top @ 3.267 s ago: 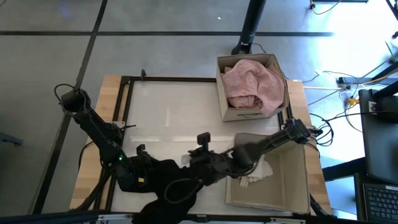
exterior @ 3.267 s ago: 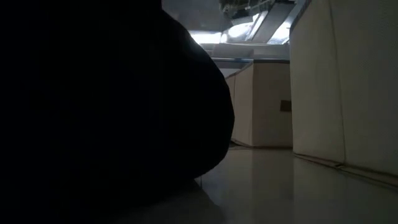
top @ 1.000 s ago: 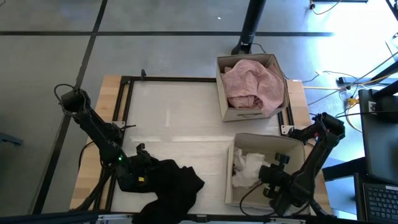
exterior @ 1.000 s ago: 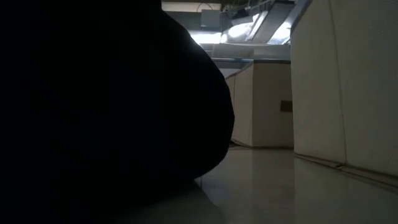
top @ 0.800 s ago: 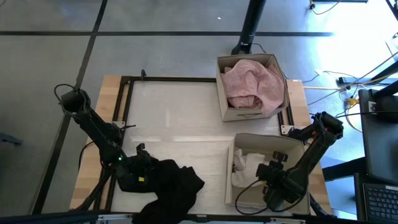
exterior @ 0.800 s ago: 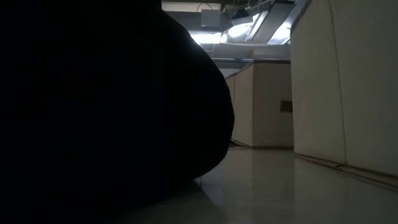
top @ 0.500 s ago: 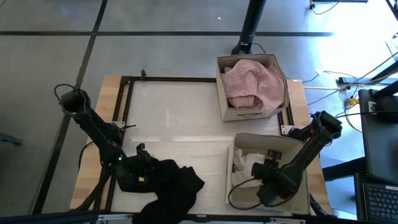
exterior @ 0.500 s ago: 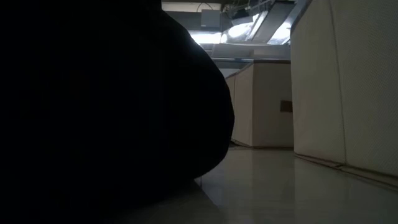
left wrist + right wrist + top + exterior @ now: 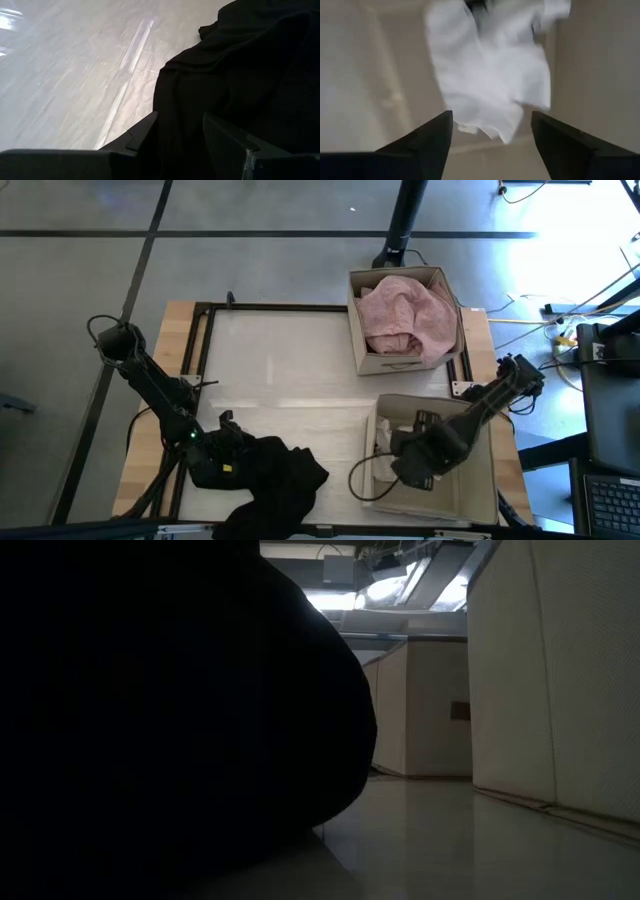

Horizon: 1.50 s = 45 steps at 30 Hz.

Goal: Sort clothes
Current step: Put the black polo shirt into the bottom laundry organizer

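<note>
Although the table (image 9: 280, 360) spans most of the high view, its middle carries nothing; the clothes sit at the edges. Upper right, a cardboard box (image 9: 385, 363) holds the pale pink garment (image 9: 405, 315). Lower right, a second box (image 9: 470, 480) holds the small white pieces (image 9: 490, 75), with the right gripper (image 9: 490, 137) hanging above them, fingers spread and carrying nothing. Lower left, the black garments (image 9: 275, 485) lie heaped, and the left gripper (image 9: 180, 132) rests there, jaws parted around a dark fold. That cloth looks light, limp and likely to drape or snag, so a pinch on a raised ridge near the heap's edge should lift one piece cleanly.
</note>
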Available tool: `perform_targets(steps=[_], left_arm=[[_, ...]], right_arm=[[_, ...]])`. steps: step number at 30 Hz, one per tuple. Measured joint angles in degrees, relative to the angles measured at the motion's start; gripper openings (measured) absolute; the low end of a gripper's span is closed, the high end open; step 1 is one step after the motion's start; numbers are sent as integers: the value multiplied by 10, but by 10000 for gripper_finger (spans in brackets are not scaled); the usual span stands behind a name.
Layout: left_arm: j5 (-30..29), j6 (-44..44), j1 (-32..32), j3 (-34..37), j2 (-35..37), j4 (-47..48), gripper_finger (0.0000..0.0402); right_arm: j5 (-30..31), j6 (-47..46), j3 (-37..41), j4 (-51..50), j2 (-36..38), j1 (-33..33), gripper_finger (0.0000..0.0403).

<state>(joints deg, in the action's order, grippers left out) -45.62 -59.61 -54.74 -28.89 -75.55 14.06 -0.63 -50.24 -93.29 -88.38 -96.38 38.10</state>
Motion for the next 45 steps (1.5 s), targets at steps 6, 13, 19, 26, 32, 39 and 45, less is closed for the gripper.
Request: perform_targets(steps=[6, 13, 19, 26, 32, 39, 45], left_arm=[[0, 0, 0, 0, 0, 0, 146], [0, 0, 0, 0, 0, -1, 146], [0, 0, 0, 0, 0, -2, 146], [0, 0, 0, 0, 0, -2, 146], [0, 0, 0, 0, 0, -1, 146], [0, 0, 0, 0, 0, -1, 146], [0, 0, 0, 0, 0, -1, 146]], right_arm=[[94, 70, -123, 23, 0, -37, 281], [386, 373, -137, 260, -8, -44, 282], [293, 614, -97, 548, -74, -71, 282], [81, 637, -96, 702, -176, -91, 282], [-21, 583, -96, 748, -245, -89, 282], [53, 579, -96, 670, -297, -91, 282], [197, 573, -96, 594, -323, -97, 282]])
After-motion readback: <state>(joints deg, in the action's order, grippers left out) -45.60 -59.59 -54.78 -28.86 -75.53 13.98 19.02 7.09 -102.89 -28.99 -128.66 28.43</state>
